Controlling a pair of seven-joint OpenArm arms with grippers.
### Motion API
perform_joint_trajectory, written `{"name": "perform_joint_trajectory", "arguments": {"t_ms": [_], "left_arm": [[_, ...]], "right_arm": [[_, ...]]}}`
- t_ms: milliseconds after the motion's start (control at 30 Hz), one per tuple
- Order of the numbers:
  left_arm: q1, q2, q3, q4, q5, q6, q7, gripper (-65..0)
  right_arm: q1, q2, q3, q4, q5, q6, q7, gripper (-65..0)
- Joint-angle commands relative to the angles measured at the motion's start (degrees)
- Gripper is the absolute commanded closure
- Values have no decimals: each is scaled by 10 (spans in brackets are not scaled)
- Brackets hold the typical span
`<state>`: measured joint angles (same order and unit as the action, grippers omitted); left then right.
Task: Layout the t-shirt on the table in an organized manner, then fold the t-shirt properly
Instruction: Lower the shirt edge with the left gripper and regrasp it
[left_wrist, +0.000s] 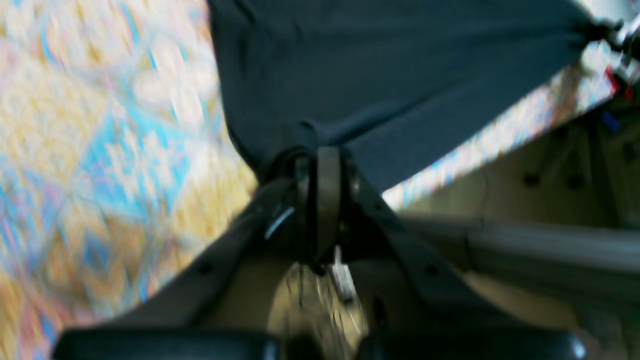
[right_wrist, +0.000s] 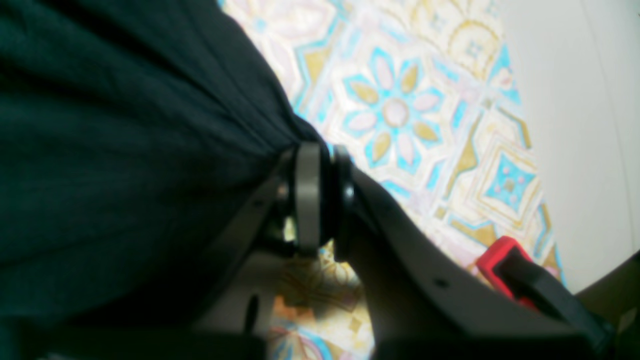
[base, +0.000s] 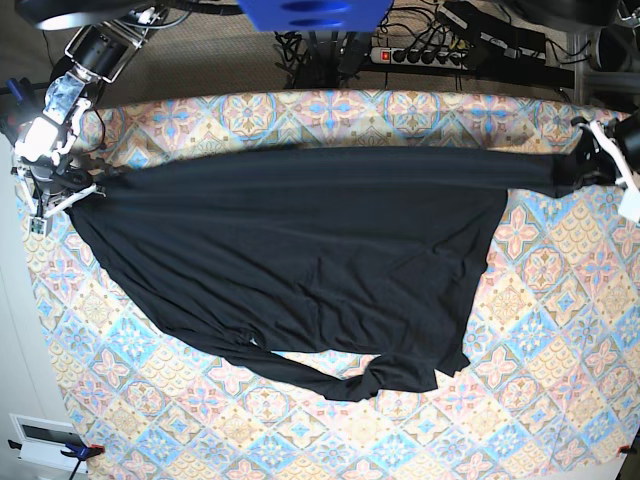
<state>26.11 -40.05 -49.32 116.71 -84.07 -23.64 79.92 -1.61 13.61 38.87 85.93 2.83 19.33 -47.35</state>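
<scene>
I hold the t-shirt (base: 300, 260) stretched taut across the far half of the table (base: 560, 400), my left gripper (base: 590, 165) pinched tight on one end of its far edge and my right gripper (base: 75, 185) pinched tight on the other. Seen from the base camera, that edge runs almost straight between my two claws, just inside the table's far rim, while the rest of the garment sags toward the near side in a loose curve, with a twisted fold bunched at its near edge. Bare patterned cloth lies open all along the near side of the t-shirt and beyond its end under my left gripper; at my right gripper the fabric reaches nearly to the table's side edge. My right wrist camera shows dark fabric gathered into pleats between the closed pads, and a red and black clamp (right_wrist: 530, 280) at the table's edge. My left wrist camera, blurred, shows the cloth fanning away from the shut pads toward the other arm. A power strip (base: 430, 55) lies beyond the table; no writing can be read.
</scene>
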Motion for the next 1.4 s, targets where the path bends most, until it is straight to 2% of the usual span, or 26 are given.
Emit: {"name": "perform_joint_trajectory", "arguments": {"t_ms": [0,100,200,500,700,933,1133,1367], "left_arm": [[-19,1,-7,1,-9,-1,-19,0],[-71,44,-3,-1,7,-1,-36,0],[-127,98,20,-3,75,-1,-35,0],[-218,193,181,-71,313,-1,-42,0],[-236,188,294,-169,408,-1,-83,0],[-232,164,371,-247,488,-1,-106,0],[-231,126,411,-271,510,-1,-109,-9],[-204,117,388,-269,508,-2,-103,-223]], "right_arm": [[7,12,2,12,1,-3,12,0],[7,11,1,12,1,-3,12,0],[7,9,1,12,1,-3,12,0],[8,-1,0,13,1,-3,12,0],[7,-10,0,13,1,-3,12,0],[9,-11,0,13,1,-3,12,0],[9,-11,0,10,1,-3,12,0],[9,-12,-1,9,1,-2,12,0]]}}
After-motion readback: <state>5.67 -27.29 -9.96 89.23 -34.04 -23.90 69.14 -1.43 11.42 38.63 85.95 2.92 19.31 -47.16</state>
